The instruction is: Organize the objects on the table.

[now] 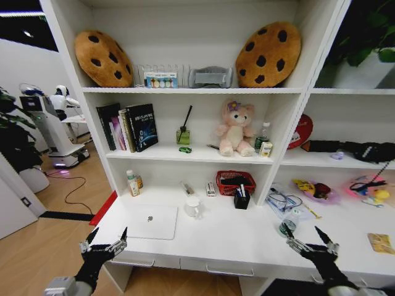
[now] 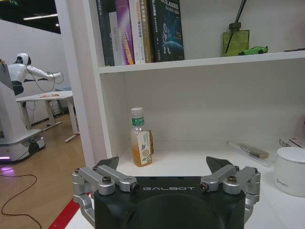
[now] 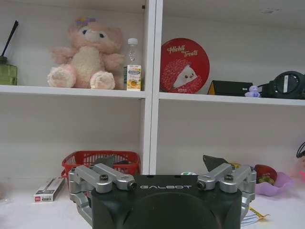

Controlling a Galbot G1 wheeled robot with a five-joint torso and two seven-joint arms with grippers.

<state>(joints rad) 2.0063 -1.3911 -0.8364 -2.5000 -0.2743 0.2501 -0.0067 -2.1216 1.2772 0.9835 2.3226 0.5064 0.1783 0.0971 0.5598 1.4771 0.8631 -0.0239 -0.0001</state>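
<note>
Both pincers hover spread wide and empty at the worktop's [image 1: 222,237] near edge: left pincer [image 1: 103,240], right pincer [image 1: 311,240]. Just beyond the left lies the laptop [image 1: 150,222]: flat, stiff, probably slippery, best gripped by an edge.

yellow packet [image 1: 380,242]: cut by right edge | clear bottle [image 3: 188,173]: partly behind right hand [image 3: 161,168]
</note>
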